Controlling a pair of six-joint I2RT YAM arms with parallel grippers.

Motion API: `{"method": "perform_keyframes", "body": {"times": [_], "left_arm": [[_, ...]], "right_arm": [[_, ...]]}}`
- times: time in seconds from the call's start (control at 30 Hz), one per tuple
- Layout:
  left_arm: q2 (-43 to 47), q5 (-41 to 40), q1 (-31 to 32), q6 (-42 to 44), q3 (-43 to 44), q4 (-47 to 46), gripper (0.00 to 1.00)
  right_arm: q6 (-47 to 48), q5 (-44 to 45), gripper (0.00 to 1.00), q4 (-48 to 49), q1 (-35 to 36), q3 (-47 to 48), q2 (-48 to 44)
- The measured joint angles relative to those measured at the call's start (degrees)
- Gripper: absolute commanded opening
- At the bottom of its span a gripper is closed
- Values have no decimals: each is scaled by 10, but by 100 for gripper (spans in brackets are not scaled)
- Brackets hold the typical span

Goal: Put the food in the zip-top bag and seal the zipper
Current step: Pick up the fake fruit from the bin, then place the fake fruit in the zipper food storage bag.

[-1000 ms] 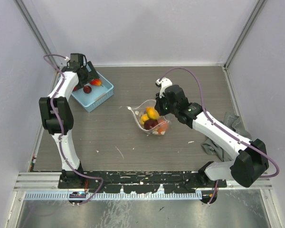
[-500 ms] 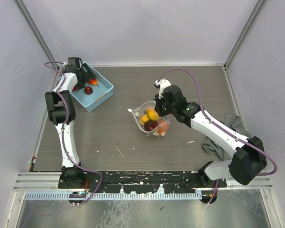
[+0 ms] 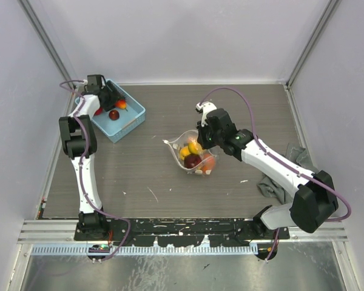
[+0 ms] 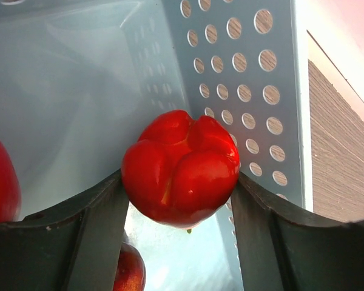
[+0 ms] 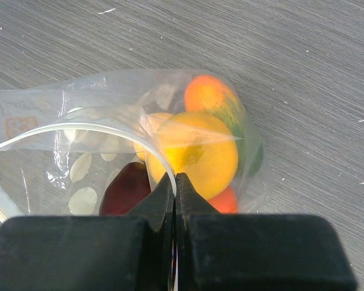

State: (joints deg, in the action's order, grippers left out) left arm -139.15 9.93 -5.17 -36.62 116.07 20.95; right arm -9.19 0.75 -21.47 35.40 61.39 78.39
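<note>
On the grey desk, top view: the left claw reaches into the light-blue lattice plastic basket. Well apart, the clear crinkly zip-top bag holds several glossy toy fruits.

Left wrist view: the claw grips a red lobed toy fruit, touching both sides.

Right wrist view: the right claw is pinched tight on the bag's mouth rim.

Step in hand, judged: fetching remaining food. The next move calls for lifting clear of the basket wall, then carrying to the held mouth.
</note>
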Motion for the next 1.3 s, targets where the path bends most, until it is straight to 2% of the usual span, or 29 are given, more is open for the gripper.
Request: {"method": "perform_keyframes", "body": {"times": [0.17, 0.43, 0.87, 1.3], "left_arm": [[17, 9, 0, 3, -32, -21, 53], [84, 13, 0, 8, -98, -22, 50], [281, 18, 12, 15, -214, -45, 48], [453, 29, 72, 11, -380, -47, 47]], "right_arm": [[0, 0, 0, 0, 0, 0, 0], [0, 0, 0, 0, 0, 0, 0], [0, 8, 0, 0, 0, 0, -11], [0, 21, 0, 1, 0, 0, -40]]}}
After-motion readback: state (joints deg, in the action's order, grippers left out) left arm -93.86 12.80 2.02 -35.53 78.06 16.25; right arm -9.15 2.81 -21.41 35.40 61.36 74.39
